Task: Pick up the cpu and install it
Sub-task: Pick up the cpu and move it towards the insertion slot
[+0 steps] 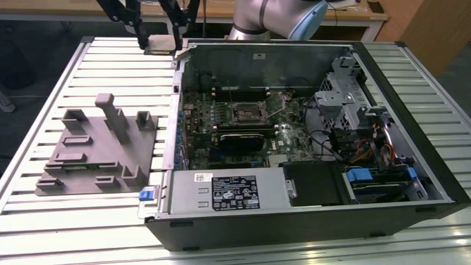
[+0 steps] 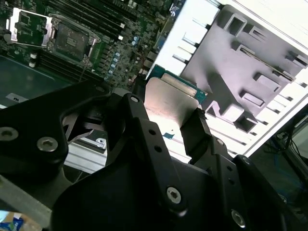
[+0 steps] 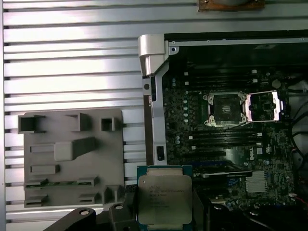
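Observation:
The cpu, a flat square chip with a silvery top and a green rim, hangs high above the slatted table just outside the open computer case's far corner, on the exterior view's left. My gripper is shut on it, one black finger on each side. Both wrist views show the cpu clamped in the gripper. The motherboard socket lies open inside the case, its metal load plate flipped to the side.
A grey plastic fixture block with posts and slots sits on the table beside the case. The case's metal side wall stands between the fixture and the motherboard. A power supply and a drive cage crowd the case.

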Robot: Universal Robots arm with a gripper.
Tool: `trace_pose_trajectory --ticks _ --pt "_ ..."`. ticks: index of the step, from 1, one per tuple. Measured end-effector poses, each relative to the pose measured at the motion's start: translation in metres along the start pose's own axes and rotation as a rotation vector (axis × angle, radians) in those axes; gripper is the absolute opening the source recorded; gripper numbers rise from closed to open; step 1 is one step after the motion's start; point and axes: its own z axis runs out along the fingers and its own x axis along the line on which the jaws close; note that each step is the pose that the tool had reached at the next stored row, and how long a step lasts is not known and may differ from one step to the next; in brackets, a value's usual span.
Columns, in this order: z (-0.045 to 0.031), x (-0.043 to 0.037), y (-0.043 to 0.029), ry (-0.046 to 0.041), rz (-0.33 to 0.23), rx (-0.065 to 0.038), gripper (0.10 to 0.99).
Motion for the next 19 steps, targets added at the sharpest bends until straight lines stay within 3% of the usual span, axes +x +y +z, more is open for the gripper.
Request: trace_pose_trajectory --ticks 19 --pt "0.0011 -0.0421 0.0028 0.0000 0.000 0.000 0.541"
